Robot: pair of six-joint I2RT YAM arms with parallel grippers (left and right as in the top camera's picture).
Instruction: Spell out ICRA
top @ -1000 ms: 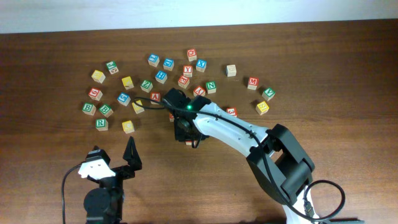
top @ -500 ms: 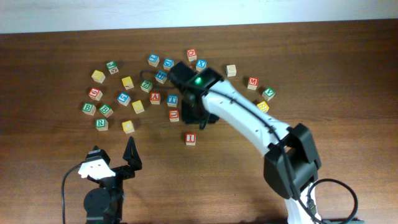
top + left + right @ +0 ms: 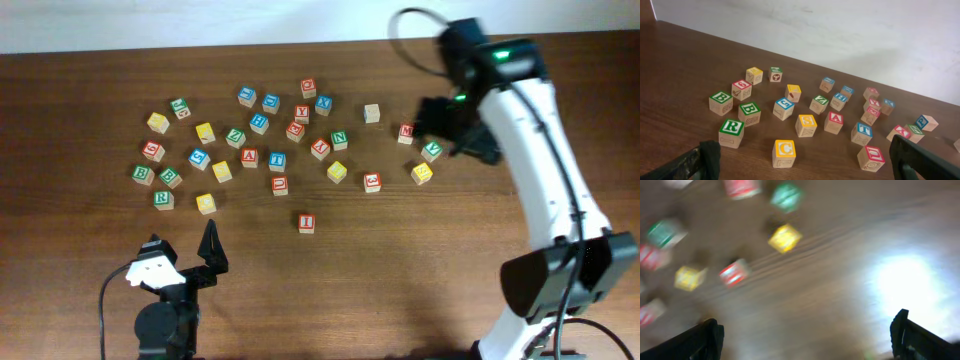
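The red-printed I cube (image 3: pixel 307 223) stands alone in front of the scattered cubes. At the cluster's left front are the yellow-faced C cube (image 3: pixel 206 203) (image 3: pixel 784 151) and the green R cube (image 3: pixel 163 198) (image 3: pixel 732 131). The red A cube (image 3: pixel 249 156) (image 3: pixel 834 121) sits further in. My left gripper (image 3: pixel 182 250) (image 3: pixel 805 170) is held above the table at the near left, open and empty, with the C cube just ahead of it. My right gripper (image 3: pixel 452 130) (image 3: pixel 807 340) hangs open over the far right side, nothing between its fingers; its view is blurred.
Several other letter cubes lie across the middle of the table, among them a red M cube (image 3: pixel 406 132), a green cube (image 3: pixel 432 150) and a yellow cube (image 3: pixel 422 173) under the right arm. A white wall (image 3: pixel 850 30) borders the far edge.
The right arm has swung from the table's middle to the far right and its jaws have opened. The I cube stays where it was set down. The left arm has not moved.
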